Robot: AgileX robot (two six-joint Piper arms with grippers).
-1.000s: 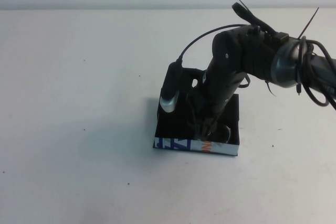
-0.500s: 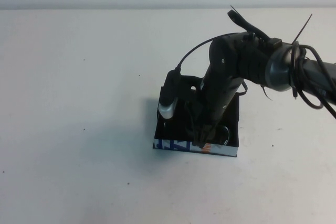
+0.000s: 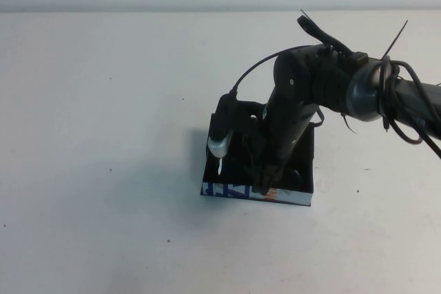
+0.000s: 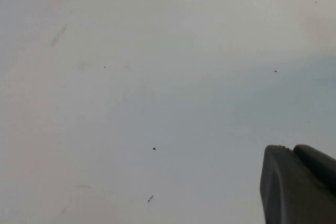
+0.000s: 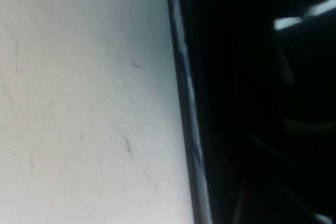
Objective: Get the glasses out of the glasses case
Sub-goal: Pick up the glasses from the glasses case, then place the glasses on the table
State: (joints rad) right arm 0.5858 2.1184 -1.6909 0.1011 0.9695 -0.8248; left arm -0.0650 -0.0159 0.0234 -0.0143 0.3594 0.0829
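Surface: plain white table, pale wall band along the far edge
Right gripper: right gripper plunged steeply into the glasses case, tip down by the white lettered strip; whether its fingers have closed on anything, I cannot tell
Glasses: glasses down inside the black box, only glints of a lens edge showing in the right wrist view
Progress: by my read nothing is out yet; the grasp, the lift and the set-down all remain
Right arm pose: reaching in from the right, elbow high, wrist bent down over the box
Left gripper: left gripper off over bare table, out of the high view; fingers appear pressed together
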